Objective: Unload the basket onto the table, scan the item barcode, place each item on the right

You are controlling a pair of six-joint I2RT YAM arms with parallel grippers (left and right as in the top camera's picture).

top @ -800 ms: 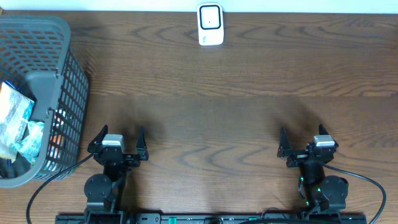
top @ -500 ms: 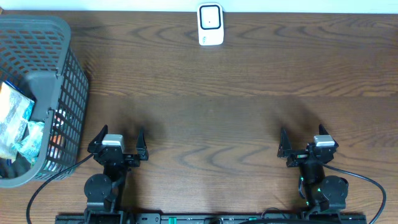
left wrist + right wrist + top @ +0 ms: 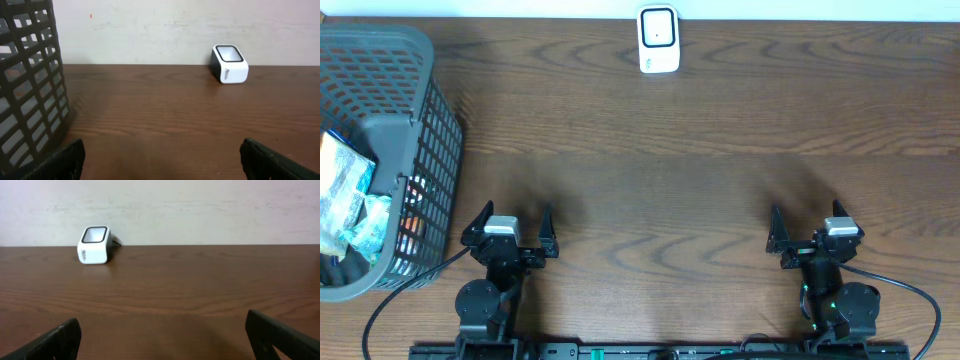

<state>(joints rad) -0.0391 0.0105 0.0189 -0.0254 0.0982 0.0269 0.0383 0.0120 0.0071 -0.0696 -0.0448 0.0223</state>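
Left end effector (image 3: 516, 213) spread, scanner (image 3: 659, 40) near-facing

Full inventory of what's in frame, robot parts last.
white box-shaped barcode scanner with dark window: one, white, far table edge, centre
dark grey plastic mesh basket: one, grey, left side of table
crinkled packets: several, blue, teal and white, inside the basket
brown wooden table: one, brown, under everything
left pincer: one, black, near edge, left, open, empty
right pincer: one, black, near edge, right, open, empty
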